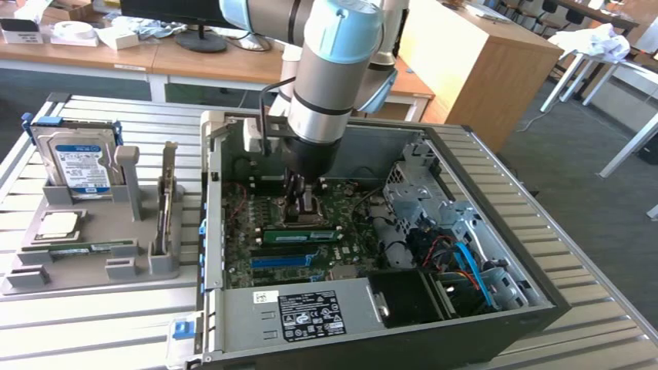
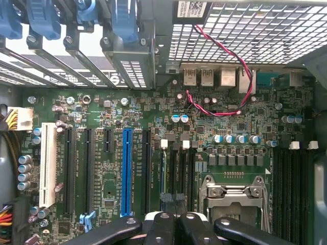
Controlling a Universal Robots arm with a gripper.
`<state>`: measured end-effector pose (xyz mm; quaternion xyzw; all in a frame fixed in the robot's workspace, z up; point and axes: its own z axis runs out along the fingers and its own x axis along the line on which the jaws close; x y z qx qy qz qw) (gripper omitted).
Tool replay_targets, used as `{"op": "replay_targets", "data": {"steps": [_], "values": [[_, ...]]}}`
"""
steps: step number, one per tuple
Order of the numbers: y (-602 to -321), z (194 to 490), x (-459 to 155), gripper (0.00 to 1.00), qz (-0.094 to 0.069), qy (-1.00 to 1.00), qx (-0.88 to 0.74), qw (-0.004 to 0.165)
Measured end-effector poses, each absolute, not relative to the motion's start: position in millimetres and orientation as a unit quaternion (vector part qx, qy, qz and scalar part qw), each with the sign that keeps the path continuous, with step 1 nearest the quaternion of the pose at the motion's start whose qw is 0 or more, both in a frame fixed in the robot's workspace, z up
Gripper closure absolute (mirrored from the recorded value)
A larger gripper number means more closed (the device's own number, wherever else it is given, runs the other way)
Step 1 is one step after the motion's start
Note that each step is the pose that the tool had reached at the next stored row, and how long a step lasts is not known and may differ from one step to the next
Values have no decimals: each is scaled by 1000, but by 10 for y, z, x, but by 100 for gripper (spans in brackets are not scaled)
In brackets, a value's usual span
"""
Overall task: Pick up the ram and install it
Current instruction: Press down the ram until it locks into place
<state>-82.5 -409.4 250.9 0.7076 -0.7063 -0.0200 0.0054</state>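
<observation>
From the exterior view, the arm reached down into the open computer case (image 1: 494, 254), its gripper (image 1: 304, 206) low over the board beside the green ram (image 1: 300, 235), which lay in a slot near the blue slot (image 1: 283, 260). The fingers were pressed together; whether they still touched the stick's edge was hard to tell, since the wrist blocked the contact point. If the stick was only half seated, a tilted push could have bent it or left one latch open. On the grey rack at the exterior view's left stood a hard drive (image 1: 82, 162), a thin card on edge (image 1: 166, 200) and a square chip (image 1: 60, 225), all well apart from the case.

From the wrist view, the gripper (image 2: 176, 222) showed as dark closed fingers just above the motherboard (image 2: 102, 168). Close by ran the long blue slot (image 2: 125, 171), a white slot (image 2: 48, 163) and the metal processor socket (image 2: 231, 196). A red and black wire (image 2: 225, 109) looped across the board near the rear ports; a careless lift could have snagged it, and the case wall left little side room
</observation>
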Motion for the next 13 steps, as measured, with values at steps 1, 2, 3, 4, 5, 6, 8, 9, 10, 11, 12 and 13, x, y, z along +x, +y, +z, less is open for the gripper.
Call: {"op": "replay_targets", "data": {"steps": [1,2,3,4,5,6,8,9,10,11,12,13], "values": [[-4093,2508,-825,90,-20,-706,708,5],[-4093,2508,-825,90,-20,-706,708,5],[-4093,2508,-825,90,-20,-706,708,5],[-4093,2508,-825,90,-20,-706,708,5],[-4093,2505,-825,90,-20,-706,708,5],[-4093,2502,-825,90,-20,-706,708,5],[-4094,2498,-825,90,-20,-706,708,5],[-4093,2497,-825,90,-20,-706,708,5],[-4094,2495,-825,90,-20,-706,708,5],[-4093,2495,-825,90,-20,-706,708,5],[-4094,2495,-825,90,-20,-706,708,5],[-4093,2494,-825,90,-20,-706,708,5]]}}
